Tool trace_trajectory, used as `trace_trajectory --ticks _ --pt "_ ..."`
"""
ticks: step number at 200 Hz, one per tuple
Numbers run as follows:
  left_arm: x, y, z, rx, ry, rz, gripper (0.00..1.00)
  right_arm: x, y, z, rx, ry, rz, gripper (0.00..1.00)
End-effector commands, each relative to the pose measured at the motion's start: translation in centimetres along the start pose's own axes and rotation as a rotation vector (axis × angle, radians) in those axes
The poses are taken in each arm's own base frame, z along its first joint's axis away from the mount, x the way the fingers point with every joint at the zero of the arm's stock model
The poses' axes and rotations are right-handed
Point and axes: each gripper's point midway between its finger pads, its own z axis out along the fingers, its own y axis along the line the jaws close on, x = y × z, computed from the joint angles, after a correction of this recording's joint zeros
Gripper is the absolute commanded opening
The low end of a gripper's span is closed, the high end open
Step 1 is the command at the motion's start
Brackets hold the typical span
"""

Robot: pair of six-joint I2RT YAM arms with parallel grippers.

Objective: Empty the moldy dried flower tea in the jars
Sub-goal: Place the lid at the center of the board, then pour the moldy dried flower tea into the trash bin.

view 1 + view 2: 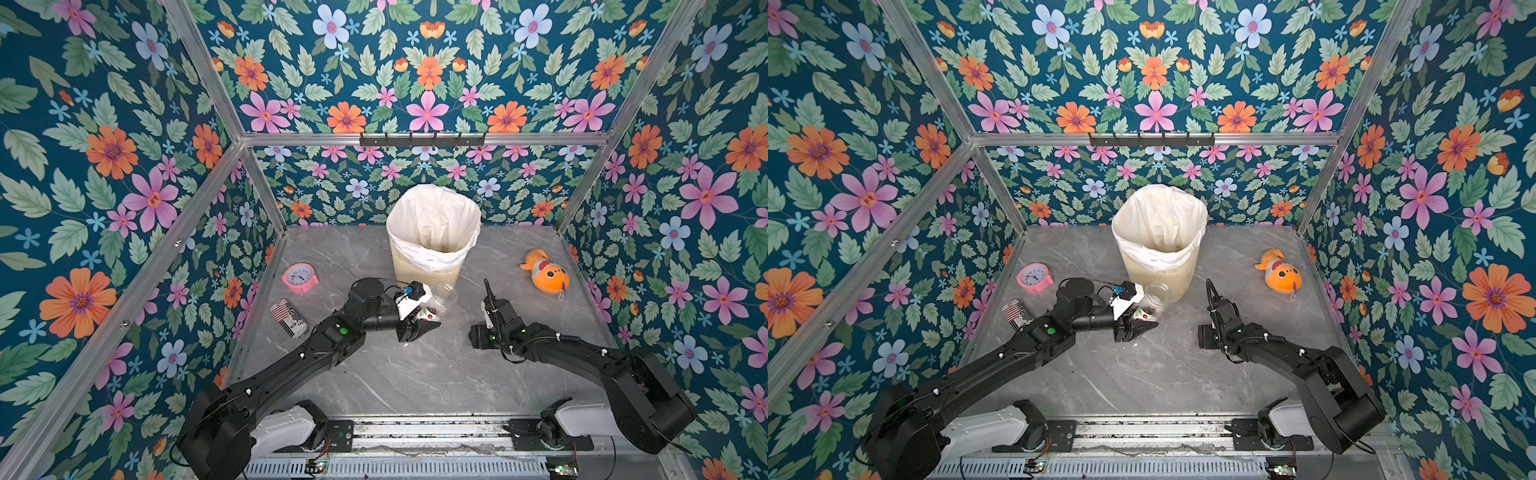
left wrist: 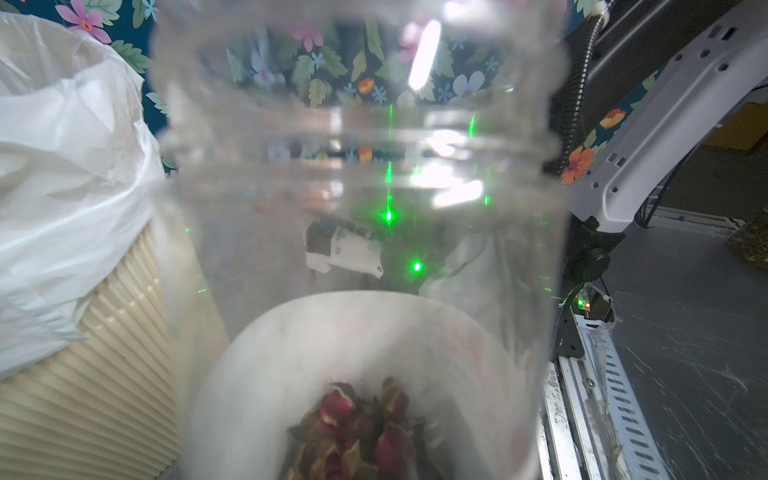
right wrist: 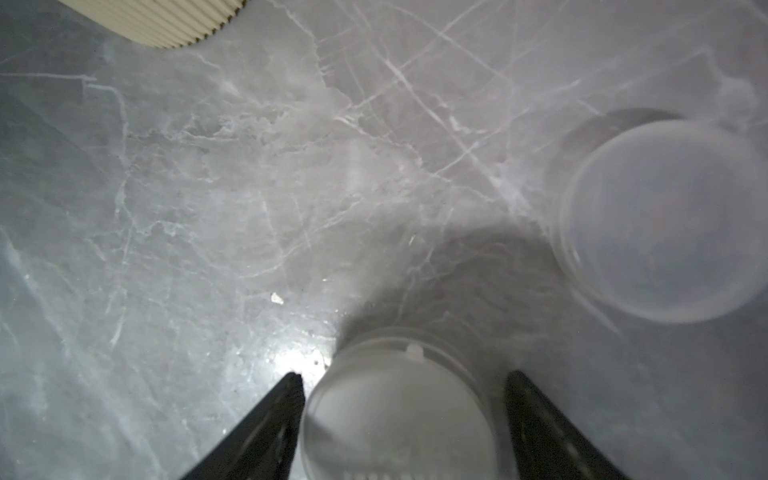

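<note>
While the left gripper (image 1: 432,321) is clamping a clear plastic jar (image 1: 444,297), the ribbed cream waste bin (image 1: 424,272), lined with a crinkly white bag (image 1: 432,224), is standing just beyond the jar's open mouth. Dark print on the bag's fold is too small to read. So are the letters on the red, black and white drink can (image 1: 289,318), which is lying well off that arm's outer side.

The jar's white label (image 1: 1140,314) is showing red marks but no legible words. The right gripper (image 3: 404,376) is hanging over the grey marbled table (image 3: 208,187) with its jaws apart. A round whitish lid (image 3: 399,415) is lying between them, and a blurred clear round piece (image 3: 665,224) is sitting off to one side. Dark red, crumbly dried flower tea (image 2: 357,428) is resting at the jar's bottom, nearest the left gripper's wrist.
</note>
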Motion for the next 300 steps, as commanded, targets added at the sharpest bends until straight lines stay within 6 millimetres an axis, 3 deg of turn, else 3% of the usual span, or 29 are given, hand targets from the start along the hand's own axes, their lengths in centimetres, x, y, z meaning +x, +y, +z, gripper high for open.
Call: trace_trajectory --ticks 1,29,57,156,187,241,300 --pt "-1.7 0.1 -0.2 -0.003 -0.05 0.024 0.6 -0.6 0.0 -0.1 0.01 -0.014 0.007 0.83" --pt "-1.9 0.4 -0.1 -0.017 -0.049 0.019 0.6 -1.2 0.5 -1.3 -0.004 -0.014 0.0 0.88" --pt "-2.7 0.9 0.2 -0.024 -0.052 -0.015 0.6 -2.8 1.8 -3.8 -0.065 -0.074 -0.045 0.88" --pt "-8.8 2.1 0.6 -0.029 -0.17 -0.092 0.6 -8.9 7.7 -16.9 -0.456 -0.323 -0.169 0.89" --pt "-11.5 3.7 0.6 -0.093 -0.227 -0.118 0.62 -10.8 9.8 -20.5 -0.621 -0.399 -0.157 0.89" --pt "-15.2 5.9 1.9 -0.111 -0.306 -0.201 0.61 -12.2 13.4 -24.1 -0.834 -0.482 -0.315 0.9" --pt "-18.3 5.5 1.9 -0.029 -0.406 -0.258 0.61 -13.9 15.9 -26.4 -0.967 -0.534 -0.456 0.92"
